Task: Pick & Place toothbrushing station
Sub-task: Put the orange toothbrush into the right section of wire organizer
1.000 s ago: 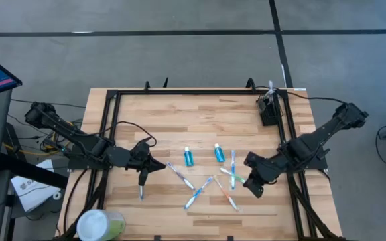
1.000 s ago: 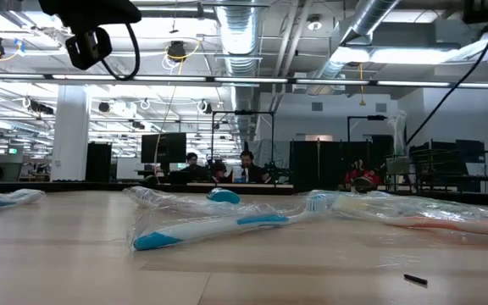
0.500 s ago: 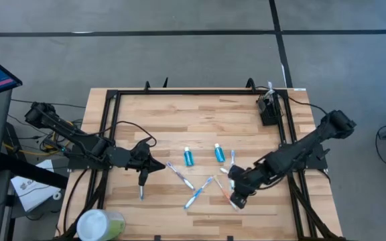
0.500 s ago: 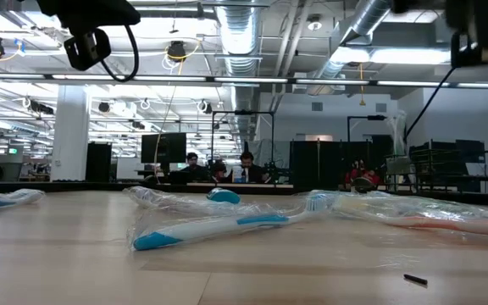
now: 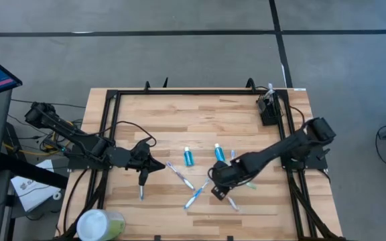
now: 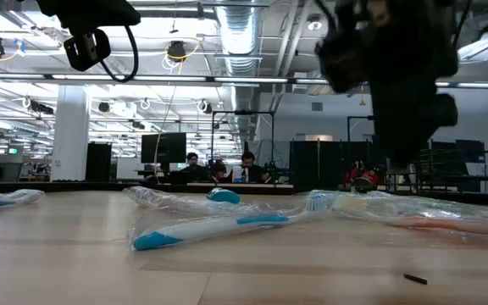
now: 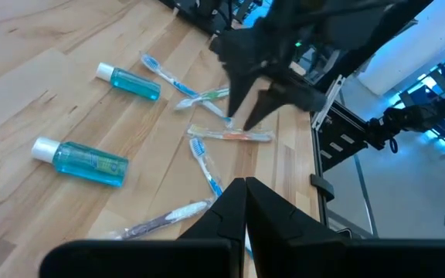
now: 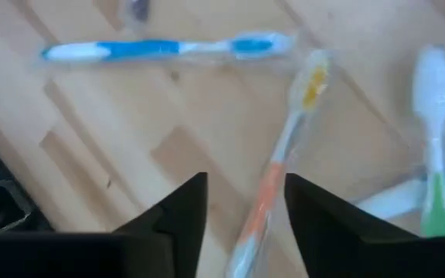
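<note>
The toothbrushing station, a small black holder, stands at the table's far right corner. Several wrapped toothbrushes lie at the table's middle. My right gripper hangs open just above them, pointing steeply down. Its fingers stand on either side of an orange toothbrush without touching it. In the low view the right gripper is clear of the table. My left gripper waits shut and empty over the table's left half, also seen in its wrist view.
Two small bottles of blue liquid lie just beyond the toothbrushes. A blue toothbrush lies under my left arm. A pale-green cup with a white lid stands at the near left corner. A black frame rims the table.
My right gripper has swung from the table's right side toward its middle and has come down over the toothbrushes, tipping to point more steeply down. Its fingers have opened. My left arm and the objects have stayed where they were.
</note>
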Robot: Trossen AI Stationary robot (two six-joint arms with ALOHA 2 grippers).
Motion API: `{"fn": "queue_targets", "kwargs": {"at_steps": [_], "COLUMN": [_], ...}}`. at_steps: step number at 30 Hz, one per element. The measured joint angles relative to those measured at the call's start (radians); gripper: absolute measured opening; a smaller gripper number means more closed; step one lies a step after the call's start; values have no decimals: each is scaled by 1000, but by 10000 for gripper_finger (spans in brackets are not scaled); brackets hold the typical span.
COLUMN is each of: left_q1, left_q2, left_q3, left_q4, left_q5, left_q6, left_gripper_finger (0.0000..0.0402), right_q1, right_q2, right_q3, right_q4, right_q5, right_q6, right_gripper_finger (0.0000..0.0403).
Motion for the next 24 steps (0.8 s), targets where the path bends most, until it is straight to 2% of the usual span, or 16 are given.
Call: {"fn": "queue_targets", "kwargs": {"at_steps": [4,8,12,20,24], "left_q1": [0,0,0,0,0], "left_q2": [0,0,0,0,0], "left_q3": [0,0,0,0,0], "left_q4": [0,1,1,1,1], "left_q5": [-2,-2,-2,-1,-1], "left_q6": [-6,-24,-24,-25,-25], "left_gripper_finger": [2,2,2,2,2], "right_q1": [-26,-30,-28,-17,-10], "right_q2": [49,60,61,61,61], "right_q3": [0,1,1,1,7], "right_q4": [23,41,38,2,-5], "right_q5": [-22,-19,15,80,85], "right_q6": [-24,-38,-44,-34,-15], "right_gripper_finger": [204,216,210,173,169]}}
